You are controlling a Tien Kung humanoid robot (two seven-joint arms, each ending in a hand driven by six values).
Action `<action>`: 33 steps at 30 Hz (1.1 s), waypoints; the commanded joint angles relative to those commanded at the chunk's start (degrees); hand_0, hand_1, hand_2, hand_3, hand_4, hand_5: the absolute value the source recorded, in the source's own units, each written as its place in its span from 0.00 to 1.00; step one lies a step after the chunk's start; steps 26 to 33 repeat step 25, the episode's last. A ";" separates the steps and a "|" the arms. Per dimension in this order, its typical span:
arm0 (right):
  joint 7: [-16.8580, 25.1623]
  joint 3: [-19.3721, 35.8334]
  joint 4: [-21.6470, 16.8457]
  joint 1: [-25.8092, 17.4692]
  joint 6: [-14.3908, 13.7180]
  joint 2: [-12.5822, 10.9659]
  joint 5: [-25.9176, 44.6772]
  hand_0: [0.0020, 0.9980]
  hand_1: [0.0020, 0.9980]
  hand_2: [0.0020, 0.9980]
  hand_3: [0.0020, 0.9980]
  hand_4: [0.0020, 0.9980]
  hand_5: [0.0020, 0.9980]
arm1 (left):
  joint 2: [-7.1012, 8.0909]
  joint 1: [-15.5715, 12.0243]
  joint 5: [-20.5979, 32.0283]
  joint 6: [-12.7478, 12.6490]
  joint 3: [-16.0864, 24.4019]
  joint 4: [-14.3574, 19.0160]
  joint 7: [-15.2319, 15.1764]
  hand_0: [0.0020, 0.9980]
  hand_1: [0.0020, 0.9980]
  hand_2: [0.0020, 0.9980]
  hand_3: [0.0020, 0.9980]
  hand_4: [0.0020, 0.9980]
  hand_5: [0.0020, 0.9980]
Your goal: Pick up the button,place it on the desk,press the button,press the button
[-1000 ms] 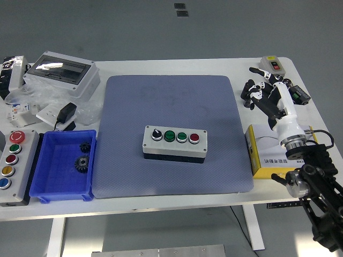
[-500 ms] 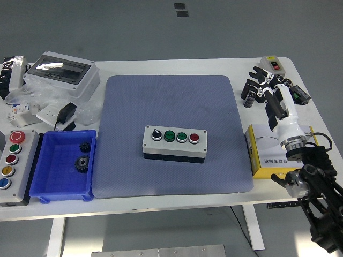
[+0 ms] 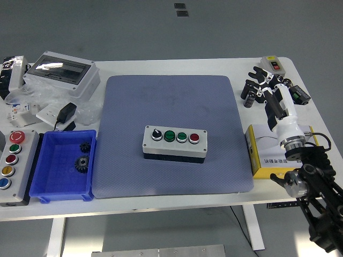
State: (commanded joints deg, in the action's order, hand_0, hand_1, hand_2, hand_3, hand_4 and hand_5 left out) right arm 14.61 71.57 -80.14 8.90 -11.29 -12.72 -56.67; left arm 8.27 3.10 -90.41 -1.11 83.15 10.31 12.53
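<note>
Little movement is seen since half a second ago, and over the full second the right hand (image 3: 263, 90) has stayed at the right side of the counter (image 3: 252, 67), beyond the edge of the blue mat (image 3: 171, 107). Its fingers (image 3: 250, 95) are loosely bunched and nothing is held in them. The button box (image 3: 174, 143) is seen resting flat on the mat near its middle, well apart from the hand, with a black knob, two green buttons and a red button in a row on top. A yellow box (image 3: 262, 152) lies under the right forearm. A blue bin (image 3: 59, 184) holding gears is placed at the left.
</note>
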 joint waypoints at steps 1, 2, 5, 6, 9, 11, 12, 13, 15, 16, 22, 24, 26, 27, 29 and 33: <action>0.03 0.05 0.03 -0.06 0.01 0.05 0.00 0.76 0.73 0.74 0.74 0.81 0.61 | -0.01 -0.04 0.09 0.00 -0.04 0.00 -0.03 0.63 0.54 0.53 0.59 0.62 0.19; 0.05 0.10 0.02 -0.11 0.01 0.09 0.00 0.76 0.73 0.74 0.74 0.81 0.61 | -0.03 -0.06 0.14 0.00 -0.07 0.00 -0.04 0.63 0.54 0.53 0.59 0.62 0.19; 0.09 0.31 -0.18 -0.28 0.03 0.10 -0.03 0.76 0.73 0.74 0.74 0.81 0.61 | -0.17 -0.17 0.07 0.02 -0.06 0.00 -0.02 0.63 0.54 0.53 0.59 0.62 0.19; 0.09 0.37 -0.30 -0.30 0.04 0.03 -0.04 0.76 0.73 0.74 0.74 0.80 0.61 | -0.25 -0.20 0.03 0.03 -0.03 0.00 0.00 0.63 0.54 0.53 0.60 0.62 0.19; 0.02 0.53 -0.78 -0.22 0.11 -0.44 -0.11 0.76 0.73 0.74 0.74 0.80 0.61 | -0.65 -0.24 0.15 0.04 -0.06 0.00 0.07 0.63 0.54 0.53 0.60 0.62 0.19; -0.05 0.76 -1.22 -0.31 0.19 -0.75 -0.27 0.76 0.73 0.74 0.74 0.80 0.61 | -0.96 -0.23 0.89 -0.02 -0.42 0.00 0.01 0.63 0.54 0.53 0.60 0.62 0.19; -0.08 0.92 -1.41 -0.41 0.22 -0.82 -0.31 0.76 0.73 0.74 0.74 0.80 0.60 | -1.08 -0.22 1.28 -0.04 -0.63 0.00 0.00 0.63 0.54 0.53 0.60 0.62 0.19; -0.09 1.11 -1.62 -0.58 0.24 -0.85 -0.34 0.76 0.73 0.74 0.74 0.80 0.60 | -1.18 -0.19 1.43 0.00 -0.79 0.00 0.04 0.63 0.54 0.53 0.60 0.62 0.19; -0.14 1.53 -2.15 -0.95 0.30 -0.94 -0.43 0.76 0.73 0.74 0.74 0.80 0.60 | -1.32 -0.13 1.73 -0.05 -0.94 0.00 0.01 0.63 0.54 0.53 0.60 0.62 0.19; -0.16 1.70 -2.43 -1.09 0.32 -1.00 -0.55 0.76 0.73 0.74 0.74 0.80 0.60 | -1.36 -0.11 1.88 -0.08 -1.01 0.00 0.00 0.63 0.54 0.53 0.60 0.62 0.19; -0.28 3.05 -3.88 -1.16 0.35 -1.20 -1.28 0.76 0.73 0.74 0.73 0.79 0.59 | -1.15 -0.07 1.45 -0.35 -0.51 0.00 0.05 0.63 0.55 0.53 0.60 0.62 0.19; -0.29 3.58 -4.20 -1.20 0.33 -1.19 -1.47 0.76 0.73 0.74 0.73 0.79 0.59 | -1.20 -0.02 1.44 -0.40 -0.51 0.00 0.07 0.63 0.55 0.53 0.60 0.62 0.19; -0.30 3.83 -4.31 -1.22 0.33 -1.16 -1.53 0.76 0.73 0.74 0.73 0.79 0.59 | -1.26 0.01 1.44 -0.41 -0.53 0.00 0.07 0.63 0.55 0.53 0.60 0.62 0.19; -0.30 3.83 -4.31 -1.22 0.33 -1.16 -1.53 0.76 0.73 0.74 0.73 0.79 0.59 | -1.26 0.01 1.44 -0.41 -0.53 0.00 0.07 0.63 0.55 0.53 0.60 0.62 0.19; -0.30 3.83 -4.31 -1.22 0.33 -1.16 -1.53 0.76 0.73 0.74 0.73 0.79 0.59 | -1.26 0.01 1.44 -0.41 -0.53 0.00 0.07 0.63 0.55 0.53 0.60 0.62 0.19; -0.30 3.83 -4.31 -1.22 0.33 -1.16 -1.53 0.76 0.73 0.74 0.73 0.79 0.59 | -1.26 0.01 1.44 -0.41 -0.53 0.00 0.07 0.63 0.55 0.53 0.60 0.62 0.19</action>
